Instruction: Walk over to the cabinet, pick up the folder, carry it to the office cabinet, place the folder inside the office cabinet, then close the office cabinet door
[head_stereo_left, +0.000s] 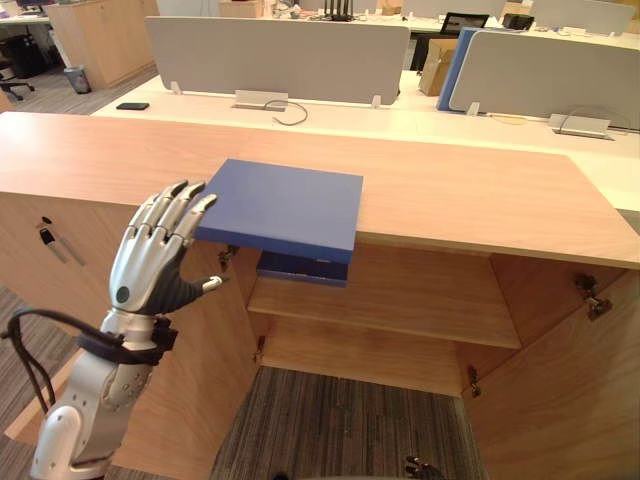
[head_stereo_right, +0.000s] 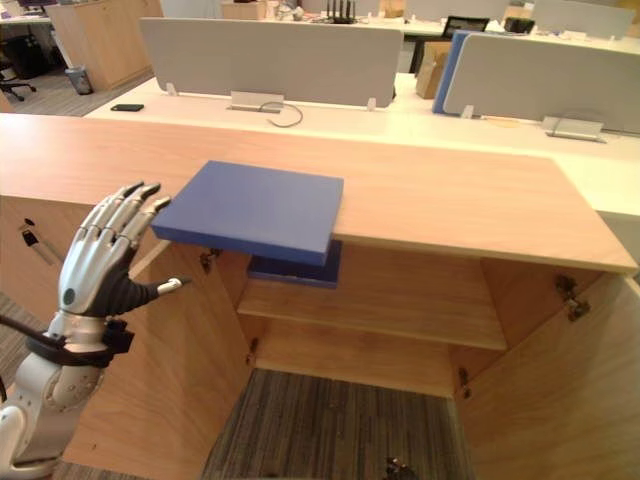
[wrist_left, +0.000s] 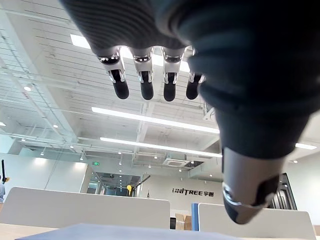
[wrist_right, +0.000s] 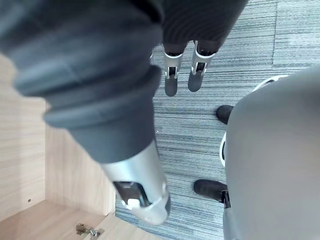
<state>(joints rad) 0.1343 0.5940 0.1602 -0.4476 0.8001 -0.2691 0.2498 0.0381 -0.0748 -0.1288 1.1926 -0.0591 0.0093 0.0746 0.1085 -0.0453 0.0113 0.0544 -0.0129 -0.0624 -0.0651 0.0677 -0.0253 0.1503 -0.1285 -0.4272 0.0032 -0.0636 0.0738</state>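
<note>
A flat blue folder (head_stereo_left: 285, 205) lies on the wooden cabinet top (head_stereo_left: 480, 190), its front part hanging out over the open compartment. My left hand (head_stereo_left: 150, 260) is raised just left of the folder's near left corner, open, fingers straight and thumb out. Its fingertips (head_stereo_left: 200, 198) reach the folder's left edge; I cannot tell if they touch. In the left wrist view the folder (wrist_left: 125, 232) shows only along the bottom edge. My right hand (wrist_right: 171, 82) hangs over the grey carpet, fingers straight, holding nothing.
The cabinet stands open, with one door (head_stereo_left: 200, 370) swung out on the left and another (head_stereo_left: 560, 390) on the right. A second dark blue item (head_stereo_left: 300, 268) lies on the inner shelf (head_stereo_left: 420, 300). Behind are desks with grey dividers (head_stereo_left: 280, 58).
</note>
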